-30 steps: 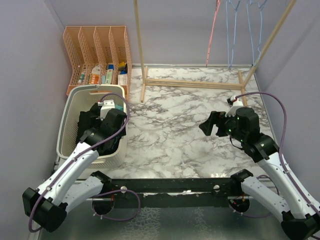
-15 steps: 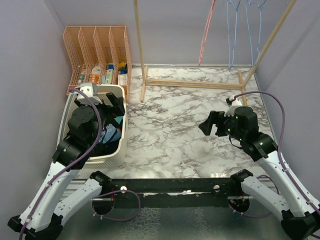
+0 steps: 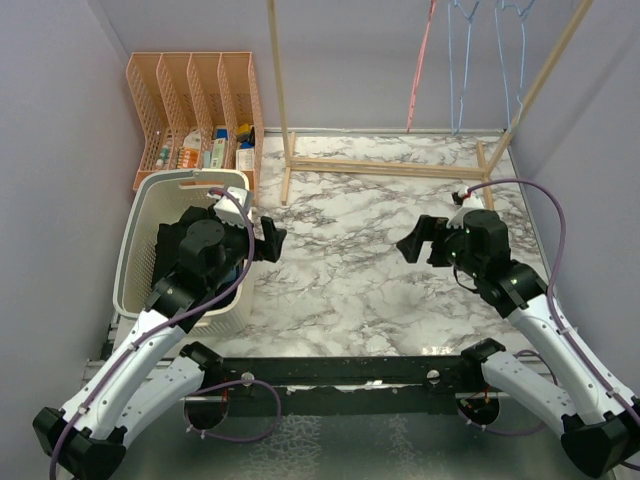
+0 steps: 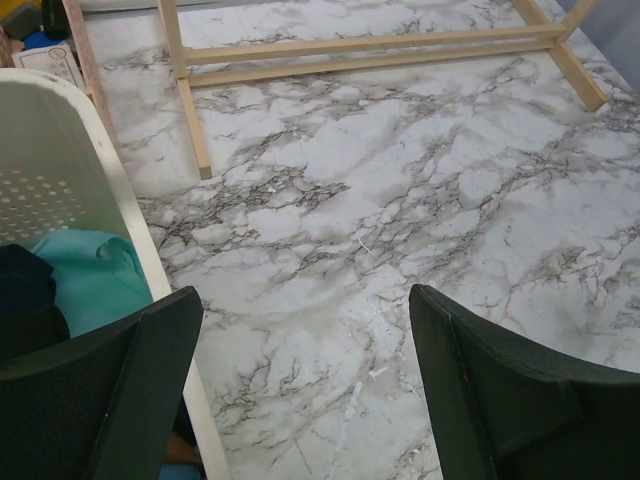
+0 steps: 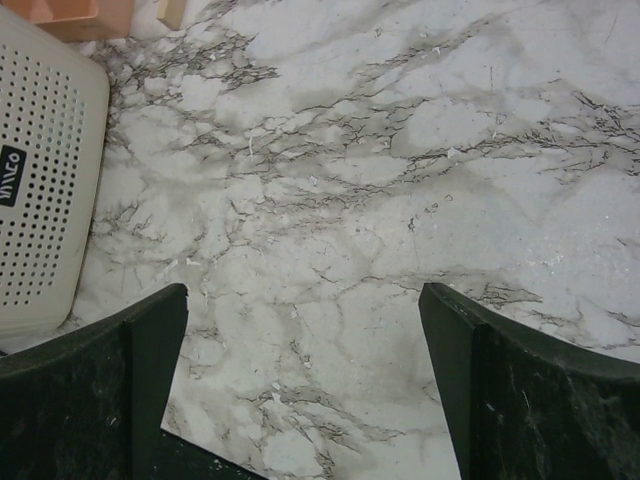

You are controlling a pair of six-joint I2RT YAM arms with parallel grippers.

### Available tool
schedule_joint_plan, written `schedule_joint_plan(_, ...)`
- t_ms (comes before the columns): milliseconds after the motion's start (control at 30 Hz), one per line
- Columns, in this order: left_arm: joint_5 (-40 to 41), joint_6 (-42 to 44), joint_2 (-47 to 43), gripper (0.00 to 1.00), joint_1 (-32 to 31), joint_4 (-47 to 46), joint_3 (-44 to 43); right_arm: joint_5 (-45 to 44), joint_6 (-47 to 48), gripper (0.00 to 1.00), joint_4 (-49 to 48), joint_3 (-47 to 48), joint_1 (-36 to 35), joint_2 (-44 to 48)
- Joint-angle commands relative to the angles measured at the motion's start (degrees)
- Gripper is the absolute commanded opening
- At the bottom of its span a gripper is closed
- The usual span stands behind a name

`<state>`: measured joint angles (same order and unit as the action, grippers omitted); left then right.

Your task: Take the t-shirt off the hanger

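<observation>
Both left gripper (image 3: 270, 240) and right gripper (image 3: 420, 247) gaped empty. T-shirt (image 4: 95, 285) lay in nine-o'clock basket (image 3: 195, 180); only retreat seemingly remained.

The left arm (image 3: 135, 350) and the right arm (image 3: 558, 350) look the same. Each one has long, round white parts joined by fat black joints. The bottom end of each arm is black too. A thin purple cable (image 3: 553, 270) runs along the right arm, and another one curls over the left arm. The left gripper (image 3: 262, 235) and the right gripper (image 3: 420, 245) are black from far away. Up close, the left one's fingers (image 4: 100, 390) are wide, flat and very dark green, with tiny bumps on them. The right one's have pale scratches. Both arms sit on a long black bar (image 3: 350, 375) at the near edge of the counter.
</observation>
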<state>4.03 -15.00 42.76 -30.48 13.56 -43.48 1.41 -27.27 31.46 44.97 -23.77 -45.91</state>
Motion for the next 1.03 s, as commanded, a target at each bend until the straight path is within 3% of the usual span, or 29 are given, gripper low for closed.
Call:
schedule_joint_plan(0,-1.4,1.8,-2.9,0.87,0.0,-4.4,1.7,-4.3,-0.5,1.0,-5.4,-1.0,0.1,0.1)
schedule_joint_plan(233,-1.9,2.3,-4.3,0.87,0.0,-1.9,2.4,-6.4,1.9,1.0,-12.7,-2.9,0.1,2.2)
schedule_joint_plan(500,-1.7,1.2,-6.1,0.87,0.0,-2.6,3.3,-12.7,4.1,1.0,-12.3,0.6,0.1,0.1)
schedule_joint_plan(1000,-0.6,1.1,-6.2,0.87,0.0,-2.1,3.3,-6.3,7.0,0.98,-12.9,-0.6,0.1,1.1)
